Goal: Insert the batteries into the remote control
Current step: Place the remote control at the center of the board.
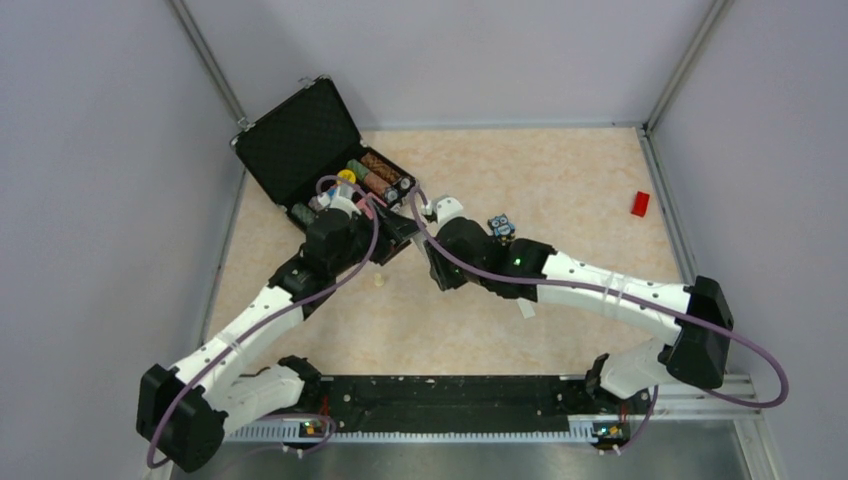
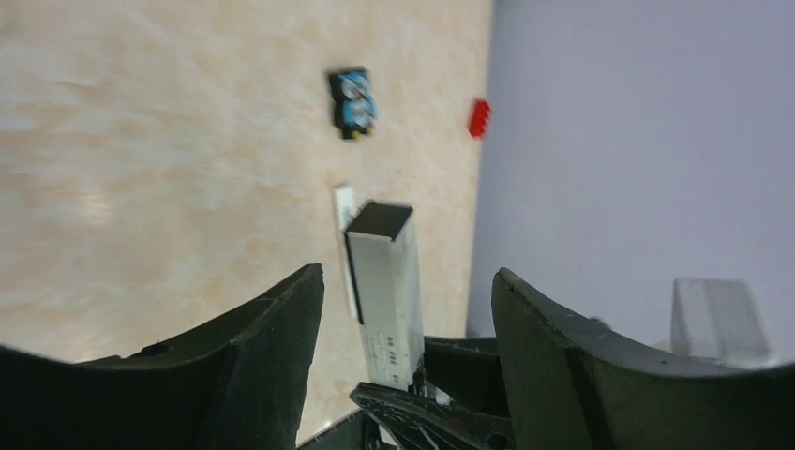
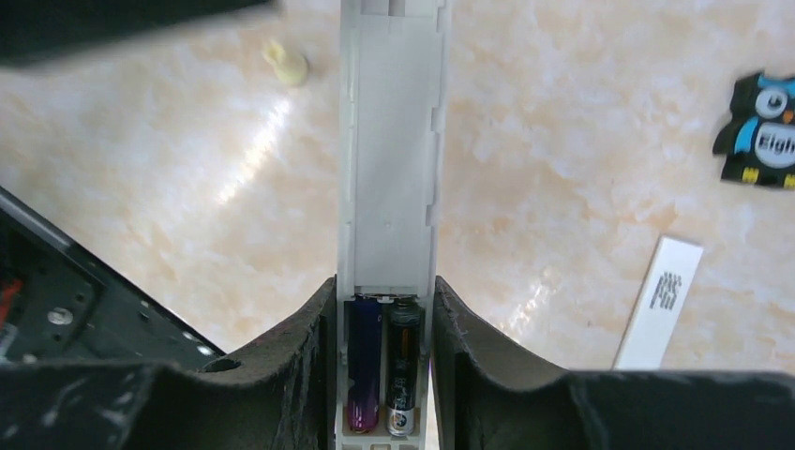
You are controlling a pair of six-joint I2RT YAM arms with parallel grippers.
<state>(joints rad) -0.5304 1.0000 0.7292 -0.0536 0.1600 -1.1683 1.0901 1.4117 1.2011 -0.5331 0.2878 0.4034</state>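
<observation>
My right gripper (image 3: 386,291) is shut on the white remote control (image 3: 389,141), gripping it by its sides at the open battery bay. Two batteries lie side by side in the bay, a purple one (image 3: 364,361) and a black one (image 3: 403,361). The remote's long body points away from me above the table. In the left wrist view the remote (image 2: 384,281) shows end-on between the wide-open fingers of my left gripper (image 2: 408,272), which touches nothing. In the top view both grippers meet beside the case, the left (image 1: 392,226) and the right (image 1: 424,222).
A white cover strip (image 3: 661,305) lies flat on the table to the right of the remote. A blue-and-black gadget (image 1: 501,226) and a red block (image 1: 640,203) lie further right. An open black case (image 1: 300,140) holding rolls of poker chips stands at the back left. A small yellowish bit (image 1: 379,281) lies nearby.
</observation>
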